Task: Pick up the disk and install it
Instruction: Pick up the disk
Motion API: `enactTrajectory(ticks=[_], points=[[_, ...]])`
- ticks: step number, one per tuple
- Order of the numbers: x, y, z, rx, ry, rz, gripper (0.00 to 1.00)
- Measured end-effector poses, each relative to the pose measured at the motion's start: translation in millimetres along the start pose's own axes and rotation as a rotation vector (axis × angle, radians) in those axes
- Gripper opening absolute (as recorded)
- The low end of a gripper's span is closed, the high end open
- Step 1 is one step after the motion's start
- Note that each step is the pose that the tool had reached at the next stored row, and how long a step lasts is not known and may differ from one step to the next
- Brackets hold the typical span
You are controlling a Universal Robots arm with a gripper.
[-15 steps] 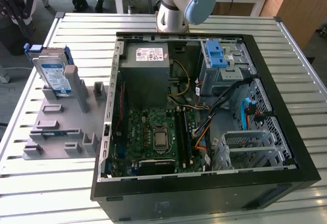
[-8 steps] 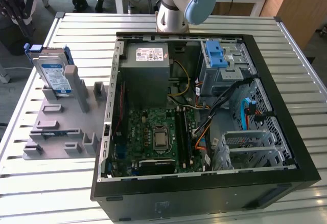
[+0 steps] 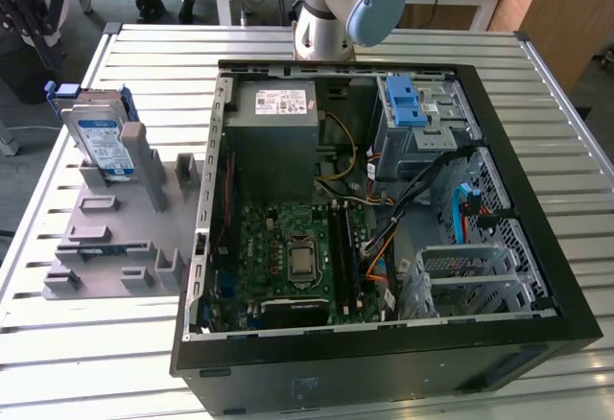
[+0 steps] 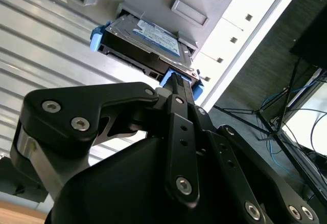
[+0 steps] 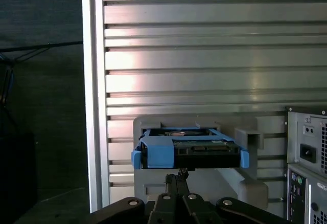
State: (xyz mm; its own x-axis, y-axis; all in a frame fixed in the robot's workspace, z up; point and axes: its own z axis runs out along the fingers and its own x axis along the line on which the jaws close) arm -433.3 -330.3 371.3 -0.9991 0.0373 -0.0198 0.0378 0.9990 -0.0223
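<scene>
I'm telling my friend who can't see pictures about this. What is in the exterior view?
A blue-framed disk stands upright in a grey holder on a slatted metal table, at the exterior view's left. Beside it lies an open black computer case showing its green circuit board, and the robot arm's base stands beyond the case.
</scene>
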Motion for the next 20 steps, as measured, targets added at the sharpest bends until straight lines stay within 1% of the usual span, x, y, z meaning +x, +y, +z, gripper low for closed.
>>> enactTrajectory(ticks=[5, 12, 15, 20], points=[[0.0, 0.0, 0.0, -0.0011, -0.0012, -0.054, 0.11], [0.0, 0.0, 0.0, -0.0032, -0.0037, -0.170, 0.11], [0.0, -0.1, 0.1, -0.0014, -0.0044, -0.210, 0.11], [0.0, 0.0, 0.2, -0.0023, -0.0062, -0.283, 0.11]])
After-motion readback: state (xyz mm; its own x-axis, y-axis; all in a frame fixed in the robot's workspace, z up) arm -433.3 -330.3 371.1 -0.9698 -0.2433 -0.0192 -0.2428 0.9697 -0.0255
